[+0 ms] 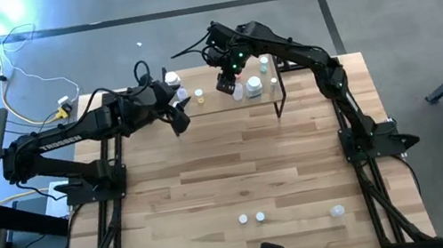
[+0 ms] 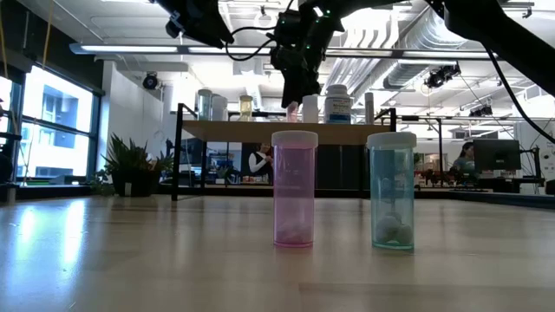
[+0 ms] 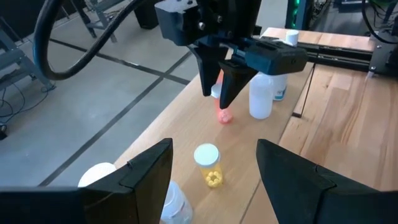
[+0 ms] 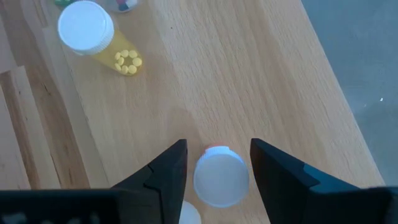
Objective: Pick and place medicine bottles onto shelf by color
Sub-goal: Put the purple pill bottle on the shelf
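Behind the counter (image 1: 238, 166) the low view looks into a wide workroom with tall windows, ceiling ducts and a potted plant (image 2: 132, 165) at the far left. The counter is a light butcher-block top, and the shelf (image 1: 264, 97), a narrow light-wood board on thin black legs, stands along its far edge.

The right hand (image 1: 227, 81) hangs over the shelf with its fingers (image 4: 163, 171) parted to either side of a pink bottle (image 4: 220, 177) with a white cap; the bottle stands upright on the board with a gap on each side, so nothing is gripped. In the left wrist view the same pink bottle (image 3: 224, 114) shows just below the dark fingertips. A yellow bottle (image 3: 209, 165) with a white cap stands on the shelf nearer the left arm, and larger white bottles (image 3: 264, 96) stand beyond the right hand.

The left hand (image 1: 180, 120) hovers beside the shelf's left end, open and empty, its fingers (image 3: 146, 171) spread wide.

Near the counter's front edge three small bottles remain: two close together (image 1: 252, 218) and one (image 1: 337, 210) farther right. Seen low, a pink vial (image 2: 294, 188) and a teal vial (image 2: 392, 190) stand upright side by side, apart.
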### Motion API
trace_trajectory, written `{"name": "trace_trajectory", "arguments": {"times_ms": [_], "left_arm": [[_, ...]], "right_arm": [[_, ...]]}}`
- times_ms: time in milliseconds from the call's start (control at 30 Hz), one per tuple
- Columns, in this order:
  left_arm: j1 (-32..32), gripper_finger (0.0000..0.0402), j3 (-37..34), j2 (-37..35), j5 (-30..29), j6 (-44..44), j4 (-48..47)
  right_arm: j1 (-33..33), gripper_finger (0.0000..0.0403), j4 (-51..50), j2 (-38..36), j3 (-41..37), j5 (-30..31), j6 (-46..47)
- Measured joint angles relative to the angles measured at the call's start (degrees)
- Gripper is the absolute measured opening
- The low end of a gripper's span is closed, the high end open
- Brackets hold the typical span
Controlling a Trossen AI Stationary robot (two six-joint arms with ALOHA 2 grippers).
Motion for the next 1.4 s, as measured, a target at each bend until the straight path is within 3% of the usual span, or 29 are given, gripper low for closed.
{"name": "trace_trajectory", "arguments": {"times_ms": [433,700,1100,1400], "left_arm": [[-0.2,0.0223,0.0,0.0,1.2,-2.1,-1.3],[-0.9,0.0223,0.0,0.0,5.4,-4.1,-1.3],[-8.8,0.0223,0.0,0.5,8.5,-7.7,-0.6],[-14.4,0.0223,0.1,2.1,8.9,-7.2,0.5]], "right_arm": [[0.0,0.0167,0.9,-2.5,0.0,0.1,-0.4],[0.1,0.0167,0.9,-5.7,0.0,0.5,-0.4],[2.5,0.0167,-0.4,-11.4,0.0,-0.1,2.0],[6.1,0.0167,-0.3,-15.9,0.0,0.1,8.8]]}}
